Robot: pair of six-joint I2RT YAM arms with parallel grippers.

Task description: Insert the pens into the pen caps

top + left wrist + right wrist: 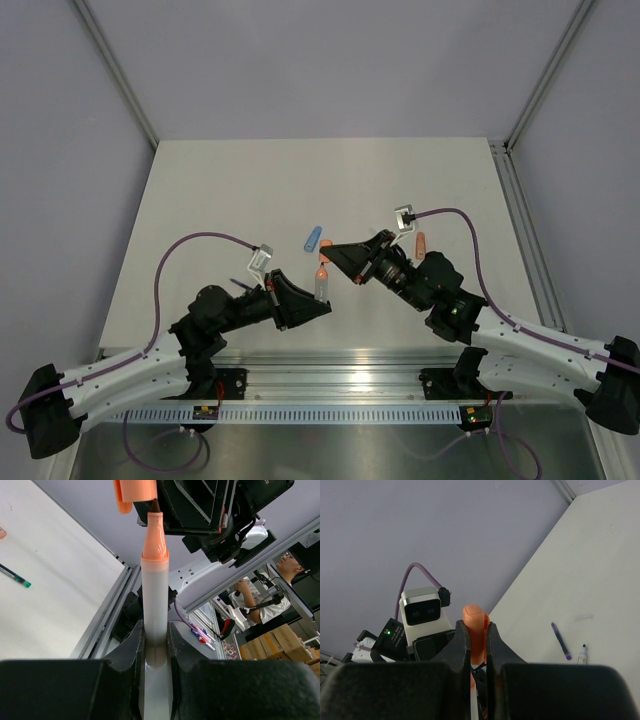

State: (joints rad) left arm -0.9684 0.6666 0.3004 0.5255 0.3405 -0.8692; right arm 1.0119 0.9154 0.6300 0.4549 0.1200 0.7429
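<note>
So the left gripper (156,632) is pinching the pen (155,580) low on its barrel: clear body, peach-orange tapered end, dark nib poking out past the fingers. Just beyond, the right gripper (476,634) is squeezing the orange cap (475,616), with the nib sitting right at its mouth. Farther back, a blue cap (314,239) is lying on the table (230,200).

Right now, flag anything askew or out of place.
In the left wrist view, the orange cap sits to one side of the nib of the orange-tipped pen, not squarely over it. Nothing else looks odd.
</note>
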